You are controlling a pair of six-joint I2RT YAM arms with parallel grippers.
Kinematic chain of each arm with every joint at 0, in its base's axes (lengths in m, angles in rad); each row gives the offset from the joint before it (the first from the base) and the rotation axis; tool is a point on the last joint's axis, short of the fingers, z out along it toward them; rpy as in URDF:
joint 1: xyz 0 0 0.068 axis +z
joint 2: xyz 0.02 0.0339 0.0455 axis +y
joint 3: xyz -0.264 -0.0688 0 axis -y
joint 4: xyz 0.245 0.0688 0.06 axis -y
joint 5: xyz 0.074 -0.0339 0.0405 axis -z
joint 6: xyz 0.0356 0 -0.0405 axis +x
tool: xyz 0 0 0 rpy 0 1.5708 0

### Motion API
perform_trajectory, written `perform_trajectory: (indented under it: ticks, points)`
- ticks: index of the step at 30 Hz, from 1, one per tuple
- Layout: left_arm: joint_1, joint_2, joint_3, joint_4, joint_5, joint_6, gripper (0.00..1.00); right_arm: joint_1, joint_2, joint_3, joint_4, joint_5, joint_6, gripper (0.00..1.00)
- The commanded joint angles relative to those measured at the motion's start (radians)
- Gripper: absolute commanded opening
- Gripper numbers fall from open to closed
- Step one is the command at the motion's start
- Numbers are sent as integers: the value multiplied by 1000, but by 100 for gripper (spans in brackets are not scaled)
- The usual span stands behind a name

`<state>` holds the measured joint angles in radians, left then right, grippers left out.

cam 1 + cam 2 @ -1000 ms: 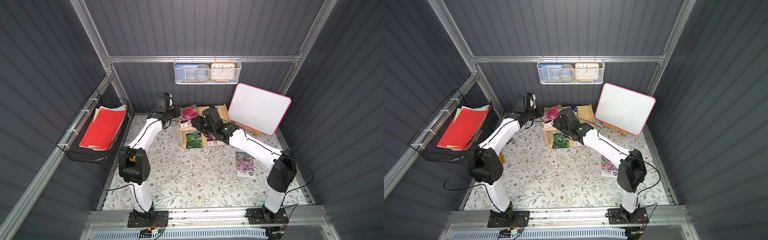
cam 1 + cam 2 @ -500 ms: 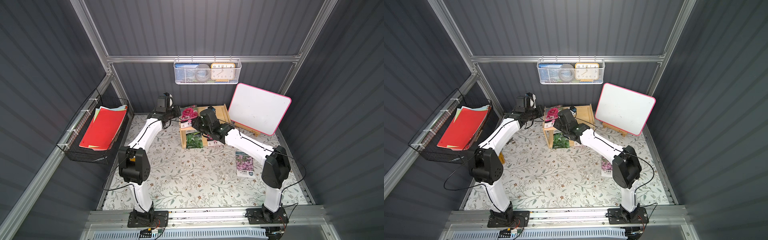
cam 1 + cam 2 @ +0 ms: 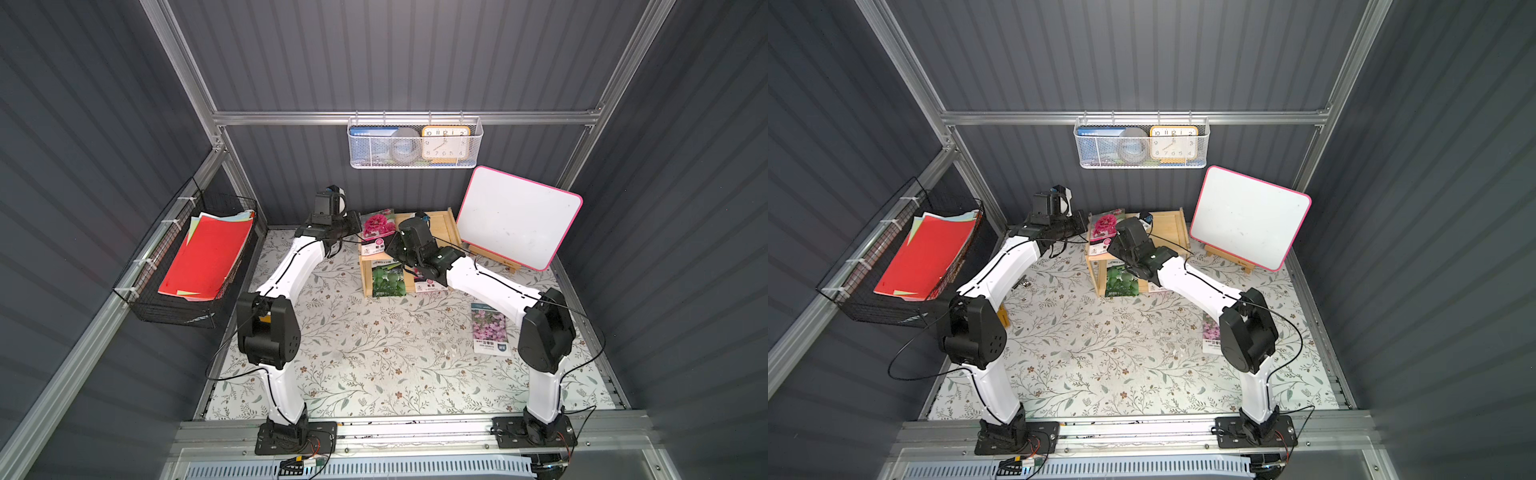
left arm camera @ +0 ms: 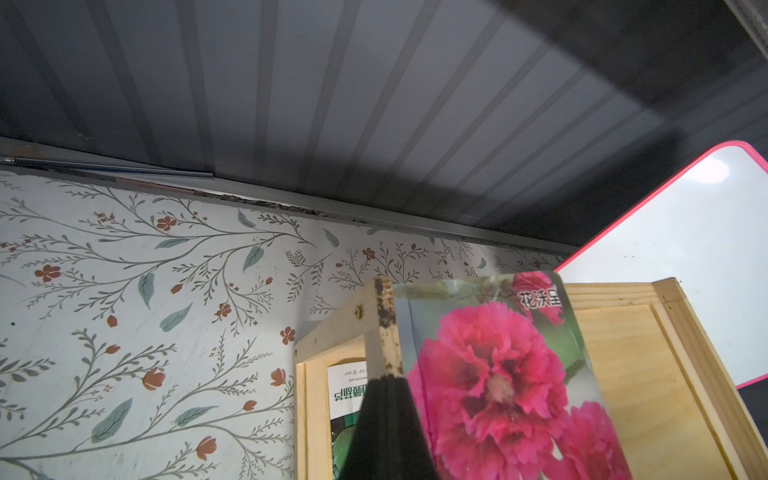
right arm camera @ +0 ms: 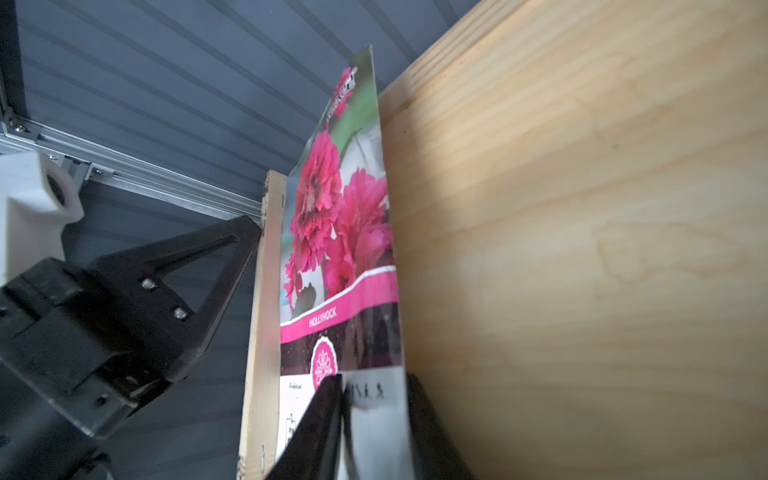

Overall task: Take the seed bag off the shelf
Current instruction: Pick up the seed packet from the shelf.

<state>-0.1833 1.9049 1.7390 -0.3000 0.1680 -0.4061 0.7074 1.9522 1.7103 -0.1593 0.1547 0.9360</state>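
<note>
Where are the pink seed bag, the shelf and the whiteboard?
pink seed bag (image 3: 377,226): in a top view, flower picture
shelf (image 3: 441,226): in a top view, top board
whiteboard (image 3: 515,216): in a top view, white face

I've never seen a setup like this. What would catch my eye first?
Probably the bright pink seed bag on top of the small wooden shelf at the back, where the white left arm and right arm meet. Then the red paper in the black wire basket on the left wall, and the pink-rimmed whiteboard leaning at the back right.
</note>
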Motion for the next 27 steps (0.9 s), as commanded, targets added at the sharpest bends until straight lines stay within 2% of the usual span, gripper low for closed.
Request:
perform_trajectory:
  ticks: [1,8,14,16,18,21,24,27]
  points:
    - [2,40,0,-33,13,23,0,-4,20,27,1,6,-7,20]
    - [2,30,3,-30,21,25,0,-8,14,25,3,2,-11,3]
    - [2,-15,9,-13,30,27,0,-9,-14,11,29,-11,-31,0]
    - [2,-41,18,-8,39,23,10,-11,-29,6,46,-19,-40,0]
    - [2,-76,24,-2,50,19,33,-15,-50,-1,68,-36,-51,0]
    - [2,-137,34,8,66,19,57,-26,-93,-25,102,-55,-66,0]
    - [2,-200,35,17,102,18,68,-39,-151,-54,136,-74,-84,0]
    - [2,-259,23,37,156,2,73,-56,-221,-89,159,-95,-106,0]
